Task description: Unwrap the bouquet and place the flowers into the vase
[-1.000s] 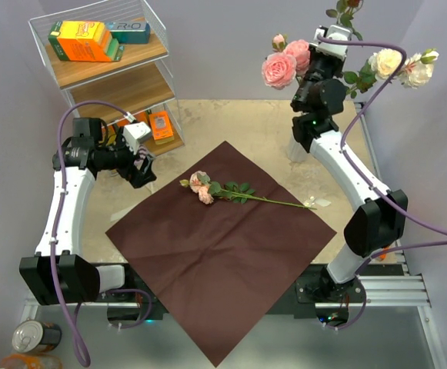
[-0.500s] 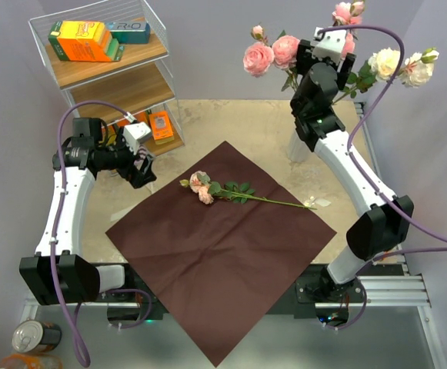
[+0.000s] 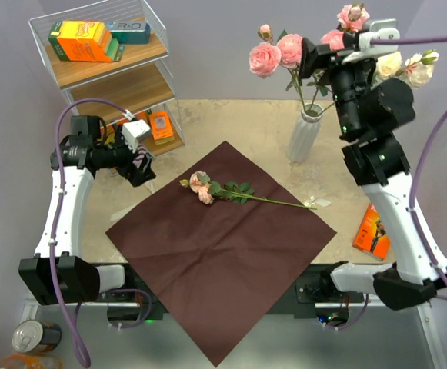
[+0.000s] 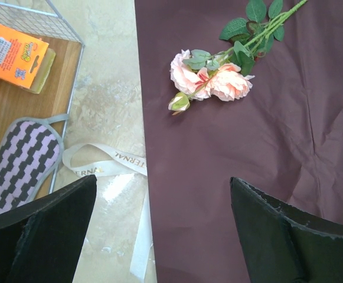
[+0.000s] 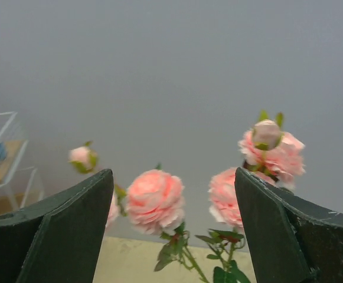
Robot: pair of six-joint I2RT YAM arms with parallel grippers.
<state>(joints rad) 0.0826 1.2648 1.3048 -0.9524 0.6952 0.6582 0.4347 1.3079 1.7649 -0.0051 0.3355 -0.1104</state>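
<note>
Now opens right claw [image 5: 172, 177] wide, backing off flowers [image 3: 277, 54] standing in vase [image 3: 304, 138]; holds left claw [image 4: 162, 188] open, empty; leaves one rose [image 3: 204, 187] on paper [image 3: 215, 261] to fetch.

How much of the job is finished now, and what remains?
Done: the dark maroon paper sheet lies flat, the cream ribbon is off, and several pink and cream roses stand in the whitish scalloped vase. In hand: nothing; the right gripper is open by those blooms, the left gripper open. Left: one pink rose stem on the paper.
</note>
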